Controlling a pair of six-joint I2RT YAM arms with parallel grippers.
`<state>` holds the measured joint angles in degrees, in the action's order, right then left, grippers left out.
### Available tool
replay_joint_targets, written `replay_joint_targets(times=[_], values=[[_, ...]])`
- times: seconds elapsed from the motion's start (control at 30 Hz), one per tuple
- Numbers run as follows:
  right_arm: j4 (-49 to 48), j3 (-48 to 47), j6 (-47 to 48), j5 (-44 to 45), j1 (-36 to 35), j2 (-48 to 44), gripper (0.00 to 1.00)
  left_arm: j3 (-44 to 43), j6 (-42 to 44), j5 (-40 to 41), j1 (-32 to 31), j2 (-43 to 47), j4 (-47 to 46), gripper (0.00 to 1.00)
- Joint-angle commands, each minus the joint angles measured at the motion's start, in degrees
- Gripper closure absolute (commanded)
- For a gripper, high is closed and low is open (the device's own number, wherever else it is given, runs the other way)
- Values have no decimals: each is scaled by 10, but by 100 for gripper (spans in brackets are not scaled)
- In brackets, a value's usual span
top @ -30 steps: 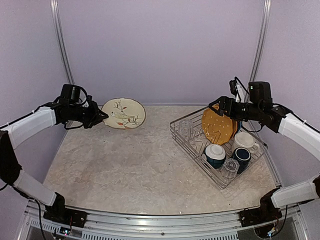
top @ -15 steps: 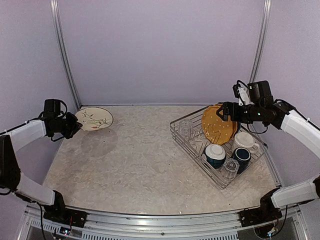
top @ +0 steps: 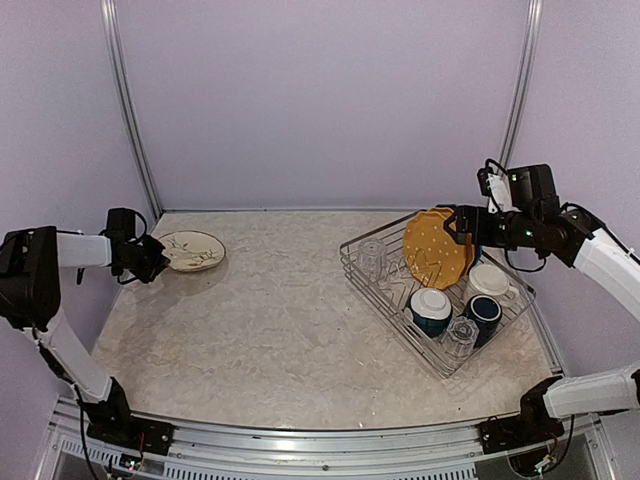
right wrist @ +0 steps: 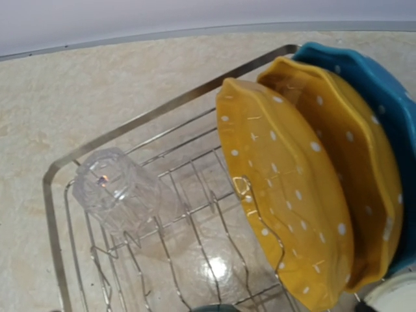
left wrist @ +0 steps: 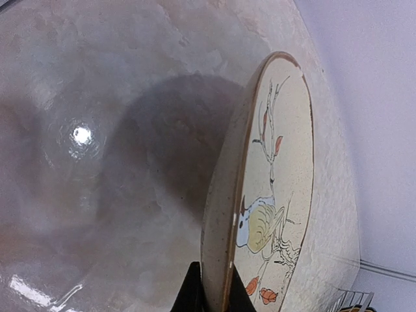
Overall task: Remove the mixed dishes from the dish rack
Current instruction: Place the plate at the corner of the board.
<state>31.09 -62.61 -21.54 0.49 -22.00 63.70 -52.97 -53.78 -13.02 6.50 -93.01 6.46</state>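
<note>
My left gripper (top: 150, 260) is shut on the rim of the cream floral plate (top: 193, 250) at the far left, low over the table. I cannot tell if the plate touches the table. In the left wrist view the black fingertips (left wrist: 193, 291) pinch the plate (left wrist: 276, 175) edge-on. The dish rack (top: 392, 300) stands at the right with two orange plates (top: 437, 248) upright, a blue plate (right wrist: 383, 91) behind them, two glasses (top: 372, 257), a teal bowl (top: 431, 306), a navy mug (top: 485, 312) and a cream mug (top: 490, 281). My right gripper (top: 460, 224) hovers at the orange plates' top edge; its fingers are out of the right wrist view.
The purple back and side walls close in the table. The rack's raised wire rim (right wrist: 136, 127) and V-shaped tines (right wrist: 195, 188) surround the orange plates (right wrist: 286, 195) and the standing glass (right wrist: 117, 188). Marbled tabletop (top: 270, 320) lies between plate and rack.
My left arm carried the floral plate from mid-air at the back leftward and down to the far left of the table. My right gripper shifted slightly right, staying by the orange plates.
</note>
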Motion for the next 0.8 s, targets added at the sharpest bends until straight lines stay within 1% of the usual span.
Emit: replay_joint_targets(times=[0.0, 0.2, 0.5, 0.57, 0.67, 0.77], values=[[19, 1, 9, 23, -3, 2, 6, -33, 1, -22, 15, -14, -123, 100], [38, -9, 8, 38, -2, 11, 6, -42, -4, -40, 44, -57, -138, 100], [45, -20, 9, 54, -3, 18, 5, -50, 12, -39, 55, -111, -123, 100], [46, -20, 6, 56, -2, 19, 5, -56, 9, -47, 60, -123, -112, 95], [47, -20, 1, 53, -2, 19, 4, -58, 8, -53, 62, -135, -102, 83], [41, -18, 1, 43, -2, 18, 4, -50, 8, -53, 60, -131, -102, 64]])
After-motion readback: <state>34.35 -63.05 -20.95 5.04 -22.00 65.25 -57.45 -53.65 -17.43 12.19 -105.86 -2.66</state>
